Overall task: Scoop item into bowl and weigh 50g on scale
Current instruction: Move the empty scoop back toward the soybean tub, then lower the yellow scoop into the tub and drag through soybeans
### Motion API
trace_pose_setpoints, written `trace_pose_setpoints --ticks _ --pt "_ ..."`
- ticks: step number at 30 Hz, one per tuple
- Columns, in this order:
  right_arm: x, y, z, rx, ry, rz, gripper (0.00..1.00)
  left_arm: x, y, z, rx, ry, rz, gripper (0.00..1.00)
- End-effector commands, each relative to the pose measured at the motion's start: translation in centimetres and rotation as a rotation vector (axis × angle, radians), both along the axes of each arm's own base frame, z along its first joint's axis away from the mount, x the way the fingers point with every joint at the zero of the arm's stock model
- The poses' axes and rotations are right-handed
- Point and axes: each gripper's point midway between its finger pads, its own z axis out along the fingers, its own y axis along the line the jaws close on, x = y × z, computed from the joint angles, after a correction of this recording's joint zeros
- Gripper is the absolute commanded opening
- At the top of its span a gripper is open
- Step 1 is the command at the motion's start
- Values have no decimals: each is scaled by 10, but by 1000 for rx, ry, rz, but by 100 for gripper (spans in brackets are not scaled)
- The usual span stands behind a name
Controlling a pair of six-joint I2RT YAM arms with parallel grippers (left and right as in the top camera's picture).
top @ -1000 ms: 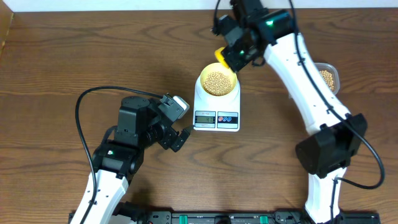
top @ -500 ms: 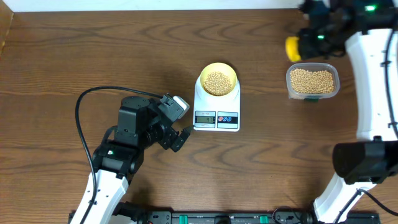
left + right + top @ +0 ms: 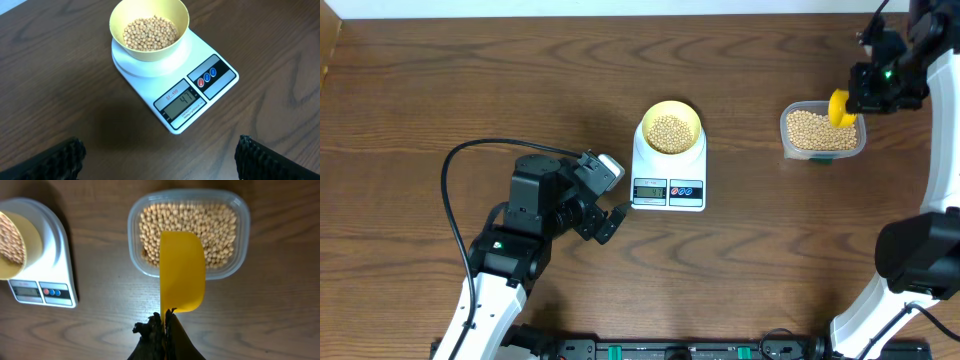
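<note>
On white scale (image 3: 165, 82), pale-yellow bowl (image 3: 150, 54) part-filled with tan beans (image 3: 150, 33); right pincer (image 3: 165, 322) clenched on yellow scoop (image 3: 182, 270); left pincer (image 3: 612, 197) released.

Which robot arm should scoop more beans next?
The right one. The right gripper is shut on the yellow scoop, whose tip hangs over the tub of beans. The left gripper is open and empty, beside the scale, far from the tub.

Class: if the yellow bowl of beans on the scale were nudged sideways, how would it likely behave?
The bowl probably slides rather than tips: low, wide, on the smooth scale. Its small round beans would likely shift about.
</note>
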Motion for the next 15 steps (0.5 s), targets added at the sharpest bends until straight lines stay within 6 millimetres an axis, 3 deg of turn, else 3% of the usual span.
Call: trace_pose_setpoints --ticks 1,5,15 --pt "-3 1 -19 10 44 29 1 1 -1 7 -11 -16 -7 98" --pt "-4 2 -41 14 70 31 1 1 -1 7 -11 -16 -7 97" --pt "-6 2 -75 19 100 29 1 1 -1 7 -11 -16 -7 98"
